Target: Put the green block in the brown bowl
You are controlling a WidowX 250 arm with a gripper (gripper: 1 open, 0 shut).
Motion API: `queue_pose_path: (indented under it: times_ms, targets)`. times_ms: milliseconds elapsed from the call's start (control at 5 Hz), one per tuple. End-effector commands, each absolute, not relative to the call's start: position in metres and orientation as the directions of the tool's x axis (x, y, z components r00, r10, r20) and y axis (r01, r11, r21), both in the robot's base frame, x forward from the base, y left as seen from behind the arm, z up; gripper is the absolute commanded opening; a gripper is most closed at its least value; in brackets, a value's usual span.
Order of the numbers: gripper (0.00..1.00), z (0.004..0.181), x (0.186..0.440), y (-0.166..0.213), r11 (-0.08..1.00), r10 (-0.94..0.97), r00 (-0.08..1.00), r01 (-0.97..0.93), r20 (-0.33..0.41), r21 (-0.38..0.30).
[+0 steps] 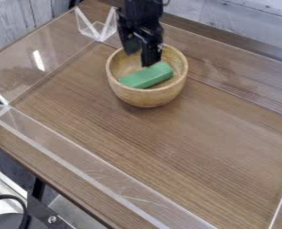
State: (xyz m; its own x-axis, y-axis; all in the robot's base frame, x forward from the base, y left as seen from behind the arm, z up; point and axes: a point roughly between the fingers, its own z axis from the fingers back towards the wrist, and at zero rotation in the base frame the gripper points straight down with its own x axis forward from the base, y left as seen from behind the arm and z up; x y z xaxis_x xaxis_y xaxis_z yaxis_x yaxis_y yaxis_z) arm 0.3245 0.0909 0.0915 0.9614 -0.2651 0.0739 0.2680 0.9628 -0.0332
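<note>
The green block lies flat inside the brown bowl, slanted across its hollow. The bowl stands on the wooden tabletop toward the back centre. My black gripper hangs over the bowl, pointing down. Its fingers are spread apart and hold nothing. A clear gap separates the fingertips from the block below them.
Low clear acrylic walls fence the wooden table on all sides. A clear acrylic stand sits at the back left, close to the arm. White paneling runs behind the table.
</note>
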Motion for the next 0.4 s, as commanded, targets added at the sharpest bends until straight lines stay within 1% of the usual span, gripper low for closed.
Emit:
queue_pose_path:
  times_ms: [0, 200]
  targets:
    - [1.0, 0.148, 0.329, 0.101, 0.969, -0.247, 0.949, 0.244, 0.195, 0.037]
    - [1.0, 0.177, 0.323, 0.108, 0.975, -0.224, 0.948, 0.216, 0.226, 0.059]
